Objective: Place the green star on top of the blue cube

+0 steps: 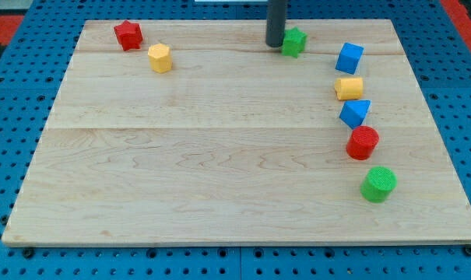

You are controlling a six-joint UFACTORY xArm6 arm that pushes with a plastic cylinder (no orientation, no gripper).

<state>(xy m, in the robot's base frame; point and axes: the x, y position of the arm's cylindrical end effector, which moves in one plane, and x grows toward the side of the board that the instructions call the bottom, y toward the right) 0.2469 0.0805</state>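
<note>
The green star (295, 41) lies near the view's top, right of centre. The blue cube (349, 57) sits to its right and slightly lower, a short gap apart. My tip (275, 43) is the lower end of the dark rod coming down from the view's top. It stands right against the green star's left side.
Below the blue cube runs a column down the view's right: a yellow block (349, 88), a blue triangular block (355, 113), a red cylinder (363, 143), a green cylinder (378, 184). A red star (128, 35) and a yellow hexagonal block (159, 58) sit at top left.
</note>
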